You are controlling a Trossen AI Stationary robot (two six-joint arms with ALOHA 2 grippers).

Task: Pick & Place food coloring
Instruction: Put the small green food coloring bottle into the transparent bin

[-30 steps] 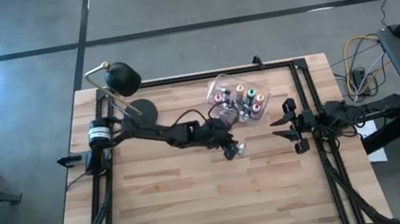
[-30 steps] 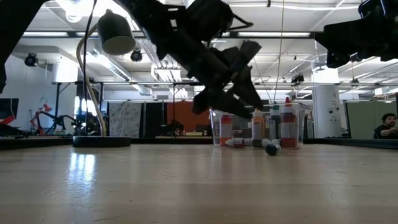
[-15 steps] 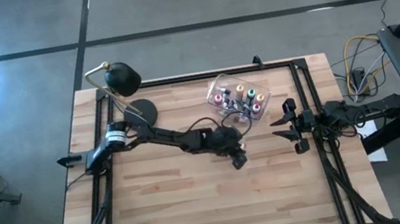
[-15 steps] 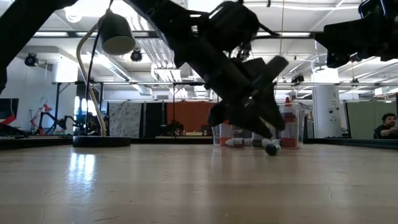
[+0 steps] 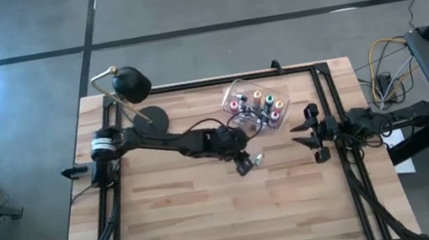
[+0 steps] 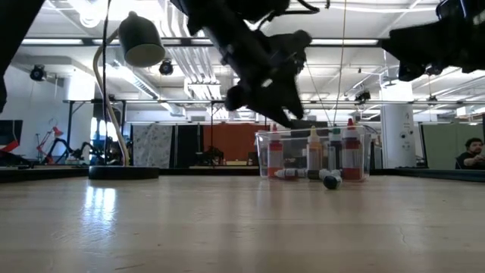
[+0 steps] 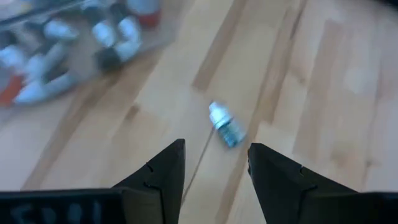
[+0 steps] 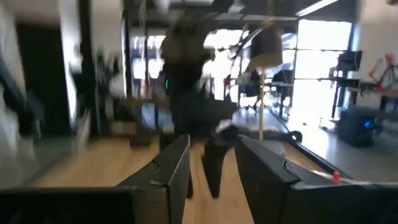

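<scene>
A small food coloring bottle (image 7: 225,127) with a white cap and a bluish body lies on its side on the wooden table (image 5: 195,216), near the middle (image 5: 258,159). My left gripper (image 7: 214,152) hangs open above it and a little to its left, tipped downward, with nothing between its fingers (image 6: 292,114). Several more food coloring bottles stand upright in a clear plastic tub (image 5: 253,106) at the far middle. A few lie inside the tub (image 6: 292,174). My right gripper (image 5: 313,132) waits open at the right edge.
A black desk lamp (image 5: 131,83) stands at the table's far left corner, its round head raised over the table (image 6: 142,42). A black rail frame (image 5: 335,119) runs along the table's left, far and right sides. The near half of the table is bare wood.
My left gripper sank close to the table beside the lying bottle, then rose again and drew slightly back toward the table's left, tipping as it went. The gap between its fingers looks the same. The bottle lies where it was.
</scene>
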